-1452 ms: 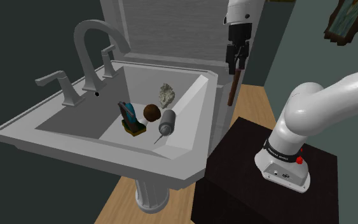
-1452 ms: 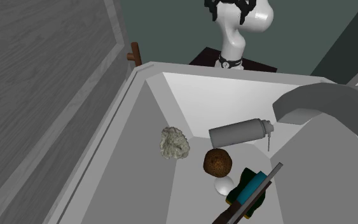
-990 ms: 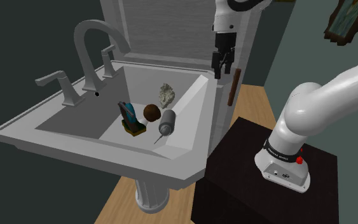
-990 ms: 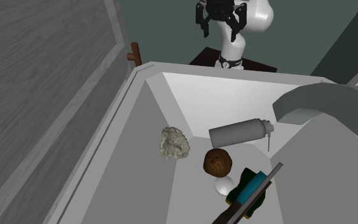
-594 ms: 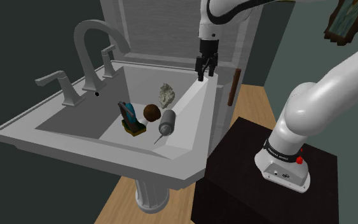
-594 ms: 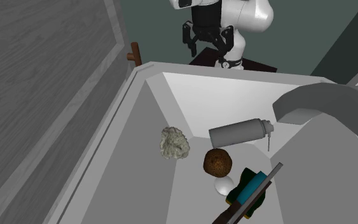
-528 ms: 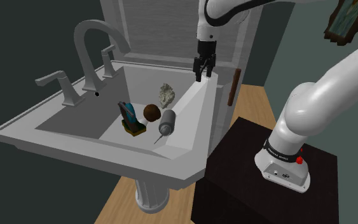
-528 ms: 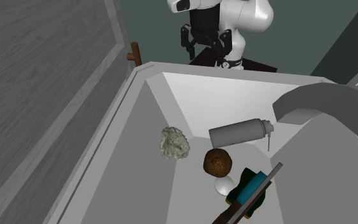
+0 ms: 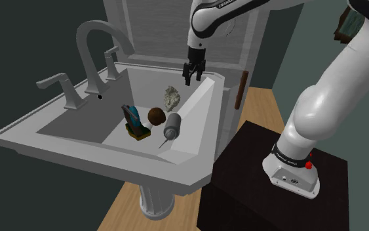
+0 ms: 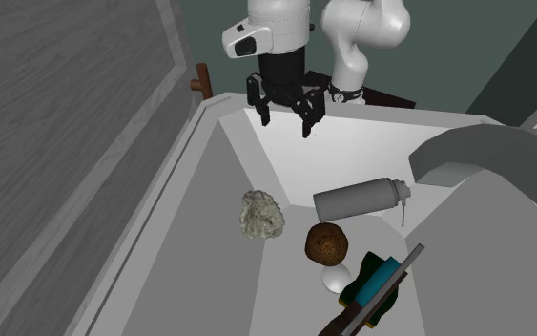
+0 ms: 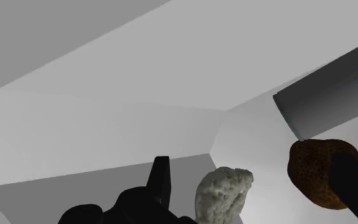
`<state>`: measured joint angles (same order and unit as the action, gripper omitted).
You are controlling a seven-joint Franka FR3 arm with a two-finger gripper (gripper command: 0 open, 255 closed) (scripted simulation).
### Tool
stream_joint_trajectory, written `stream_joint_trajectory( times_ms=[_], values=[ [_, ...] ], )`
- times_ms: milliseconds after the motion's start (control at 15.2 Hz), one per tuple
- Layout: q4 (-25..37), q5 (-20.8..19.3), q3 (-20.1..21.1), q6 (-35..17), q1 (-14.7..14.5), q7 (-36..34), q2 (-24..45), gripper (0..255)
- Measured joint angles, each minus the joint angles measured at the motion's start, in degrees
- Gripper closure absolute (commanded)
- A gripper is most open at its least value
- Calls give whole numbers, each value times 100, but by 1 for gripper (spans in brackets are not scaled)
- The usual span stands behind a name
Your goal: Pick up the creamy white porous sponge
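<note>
At least five things lie in the grey sink point(image 9: 97, 164). Going from the shoulder view's left, a curved tap point(image 9: 94, 39) stands on the rim. Next comes a teal and black object point(image 9: 134, 122), then a brown ball point(image 9: 155, 116), then a grey can point(image 9: 173, 123) lying on its side. Just past them, the pale, lumpy sponge point(image 9: 171, 97) rests on the sloped floor of the basin. It is near the ball and the can but touches neither.

Right of the sponge hangs my tool point(image 10: 285, 122), its black fingers spread wide and holding nothing. A second and a half ago it hung off to the right, beside the wall panel. It has since swung left and dropped to the sink's far corner, just above the rim. I judge the approach to be well along, but the grasp has not begun. In the wrist view the sponge lies ahead, between the fingers, untouched.

Further right, my white arm point(image 9: 333, 98) climbs from the dark stand point(image 9: 248, 164), arches over the top, and comes down with the wrist pointing into the basin.
</note>
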<state>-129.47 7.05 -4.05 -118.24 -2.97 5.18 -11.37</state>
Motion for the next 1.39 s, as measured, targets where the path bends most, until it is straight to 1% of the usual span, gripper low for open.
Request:
stream_joint_trajectory(
  times_ms=[264, 462, 660, 726, 858, 1254, 1320, 1386],
  values=[
    [690, 128, -11, -448, -32, 139, 897, 0],
    [1094, 233, -13, -794, -33, 267, 1470, 0],
    [1730, 324, -11, -927, -11, 376, 2063, 0],
    [1838, 349, -11, -979, 0, 415, 2183, 0],
    [1887, 377, 4, -1104, -7, 430, 2319, 0],
    [1745, 456, 27, -1485, -1, 521, 2556, 0],
    [1749, 462, 28, -1505, 2, 530, 2579, 255],
    [1750, 466, 28, -1515, 4, 535, 2590, 255]
  ],
)
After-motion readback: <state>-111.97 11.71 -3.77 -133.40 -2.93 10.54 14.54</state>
